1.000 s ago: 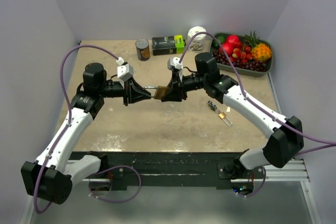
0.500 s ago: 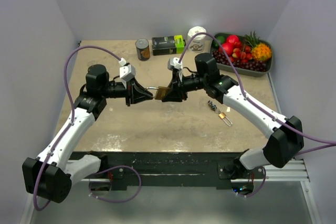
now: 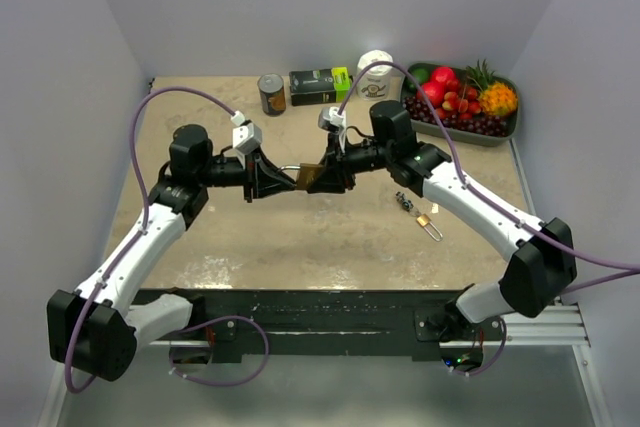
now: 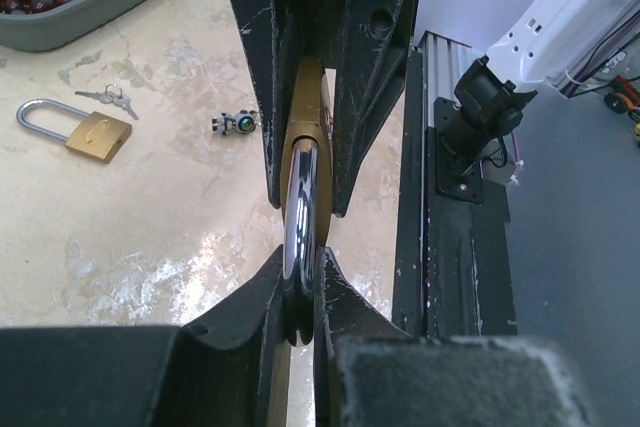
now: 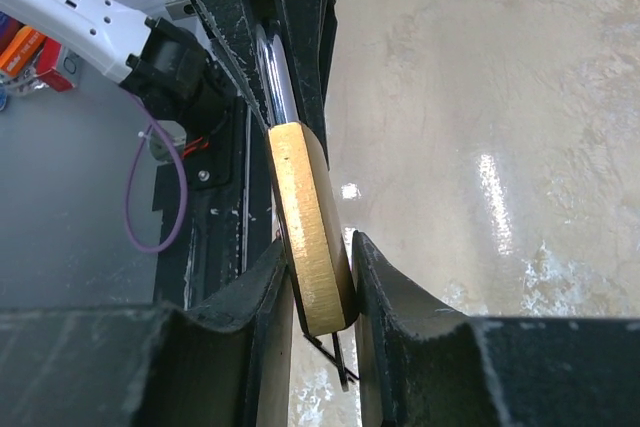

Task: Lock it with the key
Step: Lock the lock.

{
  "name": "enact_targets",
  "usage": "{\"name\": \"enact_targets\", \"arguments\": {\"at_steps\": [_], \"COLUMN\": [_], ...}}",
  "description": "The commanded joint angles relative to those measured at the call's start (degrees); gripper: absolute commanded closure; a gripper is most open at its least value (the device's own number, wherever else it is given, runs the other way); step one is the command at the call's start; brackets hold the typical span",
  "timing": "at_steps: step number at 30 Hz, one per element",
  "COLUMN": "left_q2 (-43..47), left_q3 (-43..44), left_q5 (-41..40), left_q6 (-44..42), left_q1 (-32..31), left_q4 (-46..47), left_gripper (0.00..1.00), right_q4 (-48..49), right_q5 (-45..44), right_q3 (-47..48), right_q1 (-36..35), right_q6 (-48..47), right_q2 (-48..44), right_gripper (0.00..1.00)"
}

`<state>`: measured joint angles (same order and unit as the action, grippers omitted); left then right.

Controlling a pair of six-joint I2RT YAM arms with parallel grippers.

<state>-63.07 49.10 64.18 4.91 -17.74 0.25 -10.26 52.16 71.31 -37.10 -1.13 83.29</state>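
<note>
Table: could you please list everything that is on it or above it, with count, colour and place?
held padlock: 1, brass with silver shackle, above mid-table
second padlock: 1, brass, lying right of centre
keys: small bunch, silver, beside second padlock
can: 1, dark, far edge
box: 1, black and green, beside can
jar: 1, white, far edge
tray: 1, grey, far right corner
fruit: several, red, orange, dark, in tray
table: 1, beige
left fingers: 2, black, gripping shackle
right fingers: 2, black, gripping brass body
</note>
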Motion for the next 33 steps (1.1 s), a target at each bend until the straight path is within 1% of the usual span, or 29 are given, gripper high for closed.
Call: {"name": "enact_targets", "arguments": {"at_steps": [1,5,6,7,9,10,11,12,13,14,16,17,18,20,21,22,24,27,29,32,33], "left_q2": [-2.6,-2.1,-1.8,-0.9,-0.3,0.3,0.6,0.8,1.4,1.7,2.5,2.9,3.1,3.6,3.5,3.5,3.5,3.5,3.4,2.8,2.7], "left_q3": [-1.1,-1.6,-1.5,-1.4,-1.2,-1.2,-1.4,-1.6,-1.7,-2.2,-2.3,-2.3,-2.1,-1.0,-0.7,-0.3,-0.1,-0.2,0.0,0.8,1.0], "left_q5": [2.7,2.4,2.2,1.8,1.1,1.1,1.2,1.5,1.6,1.8,2.5,2.7,3.0,3.4,3.5,3.7,4.1,4.2,4.3,4.8,5.0], "left_q6": [1.4,2.1,1.3,0.4,-1.5,-1.7,-1.7,-1.8,-1.7,-1.7,-1.9,-2.1,-3.2,-4.6,-7.9,-8.9,-10.3,-10.8,-10.8,-10.9,-11.1], "left_q1": [-10.1,-10.3,-10.3,-10.2,-9.7,-8.6,-7.7,-6.8,-4.7,-3.5,-0.4,0.5,1.3,2.5,2.8,3.1,3.4,3.7,3.8,3.8,3.8], "left_q4": [11.0,11.6,10.4,9.3,6.2,5.5,4.9,3.8,3.4,3.0,2.0,1.5,-0.1,-3.5,-6.5,-7.8,-9.5,-9.9,-9.8,-9.8,-9.9], "left_gripper": [1.00,1.00,1.00,1.00,1.00,1.00,1.00,1.00,1.00,1.00,1.00,1.00,1.00,1.00,1.00,1.00,1.00,1.00,1.00,1.00,1.00], "right_q4": [29.9,28.9,27.6,23.6,20.6,17.2,15.1,13.4,10.5,10.4,7.0,6.1,4.7,1.2,0.6,-0.7,-2.3,-6.1,-9.9,-13.6,-13.9], "right_q5": [6.0,6.8,7.0,7.3,7.5,7.1,6.5,5.8,5.1,3.8,3.5,3.0,3.1,3.0,2.9,2.9,2.2,2.2,2.5,2.9,3.1], "right_q3": [4.5,4.8,5.2,5.6,6.3,6.4,6.4,6.3,6.1,5.5,4.8,4.5,4.5,4.5,4.4,4.2,3.8,3.7,3.8,3.1,2.8], "right_q1": [-11.1,-11.3,-11.2,-11.2,-11.2,-11.1,-10.5,-10.4,-9.9,-9.0,-7.8,-6.6,-6.0,-4.0,-3.2,-2.5,0.0,2.9,3.9,3.9,4.0], "right_q6": [7.4,6.9,5.9,4.5,1.7,1.4,-2.4,-3.6,-4.5,-4.9,-5.0,-5.4,-5.9,-7.0,-7.0,-7.0,-8.9,-11.9,-15.1,-18.0,-18.3], "right_q2": [1.9,2.2,2.1,2.0,1.6,1.1,0.7,0.3,-0.1,-1.3,-2.1,-2.7,-3.0,-3.3,-3.7,-4.0,-4.7,-5.1,-5.3,-5.6,-5.6], "right_gripper": [1.00,1.00,1.00,1.00,1.00,1.00,1.00,1.00,1.00,1.00,1.00,0.96,0.80,0.62,0.45,0.38,0.28,0.25,0.25,0.28,0.32]}}
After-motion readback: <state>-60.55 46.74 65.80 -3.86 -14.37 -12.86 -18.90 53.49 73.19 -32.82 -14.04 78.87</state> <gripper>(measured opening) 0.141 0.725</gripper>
